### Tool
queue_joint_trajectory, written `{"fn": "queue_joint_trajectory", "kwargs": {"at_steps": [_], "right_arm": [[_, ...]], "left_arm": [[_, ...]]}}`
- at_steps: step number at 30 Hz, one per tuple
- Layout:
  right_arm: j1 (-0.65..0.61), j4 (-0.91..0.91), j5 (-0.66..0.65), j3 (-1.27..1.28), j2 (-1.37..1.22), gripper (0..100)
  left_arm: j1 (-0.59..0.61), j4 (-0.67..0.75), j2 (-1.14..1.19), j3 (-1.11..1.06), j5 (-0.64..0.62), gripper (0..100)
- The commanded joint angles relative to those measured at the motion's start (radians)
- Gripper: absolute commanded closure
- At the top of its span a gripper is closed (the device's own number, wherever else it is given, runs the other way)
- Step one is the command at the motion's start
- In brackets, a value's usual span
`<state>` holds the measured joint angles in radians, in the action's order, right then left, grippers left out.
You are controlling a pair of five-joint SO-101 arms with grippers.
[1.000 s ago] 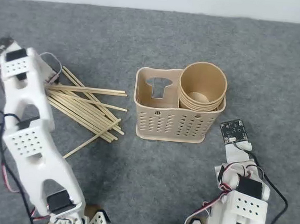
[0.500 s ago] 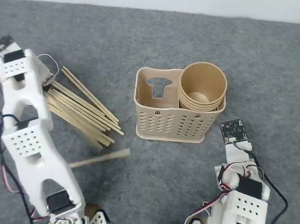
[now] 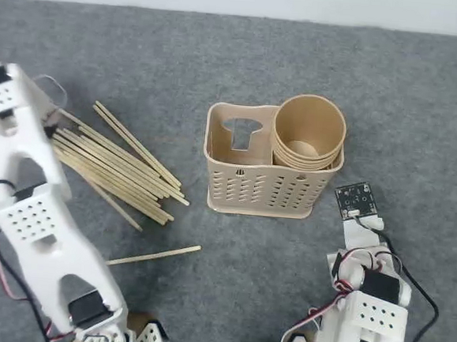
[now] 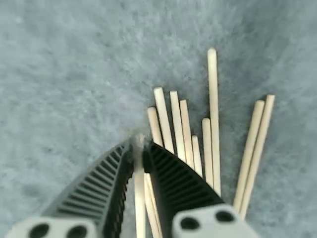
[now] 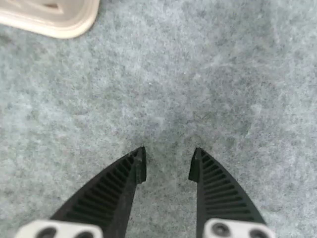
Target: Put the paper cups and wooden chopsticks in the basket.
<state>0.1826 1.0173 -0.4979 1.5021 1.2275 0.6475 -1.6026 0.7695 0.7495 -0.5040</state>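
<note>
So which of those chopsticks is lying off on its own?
The single chopstick nearest the arms' bases: it lies apart, clear of the others, while the rest sit heaped in a pile beside the left arm.

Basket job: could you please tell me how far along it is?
Done: the cups sit stacked in the basket. In hand: the left gripper is shut on one chopstick at the pile. Remaining: that pile and a stray stick lying apart; the right gripper is open.

High view downward over carpet; wrist views close; chopsticks shared with left
</note>
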Motion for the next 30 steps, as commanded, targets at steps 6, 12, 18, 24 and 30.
{"fn": "queue_joint_trajectory", "kwargs": {"at_steps": [6, 12, 18, 24, 30], "right_arm": [[0.001, -0.016, -0.014, -0.011, 0.019, 83.7], [-0.004, -0.016, -0.014, -0.011, 0.019, 83.7], [-0.005, -0.018, -0.014, -0.011, 0.019, 83.7], [-0.004, -0.018, -0.014, -0.011, 0.019, 83.7], [-0.004, -0.016, -0.014, -0.009, 0.019, 83.7]], "left_arm": [[0.052, -0.155, -0.032, 0.314, 0.087, 99], [0.091, -0.155, -0.074, 0.308, 0.109, 99], [0.092, -0.155, -0.282, 0.205, 0.186, 99], [0.071, -0.149, -0.502, 0.071, 0.187, 99], [0.061, -0.150, -0.730, -0.048, 0.233, 99]]}}
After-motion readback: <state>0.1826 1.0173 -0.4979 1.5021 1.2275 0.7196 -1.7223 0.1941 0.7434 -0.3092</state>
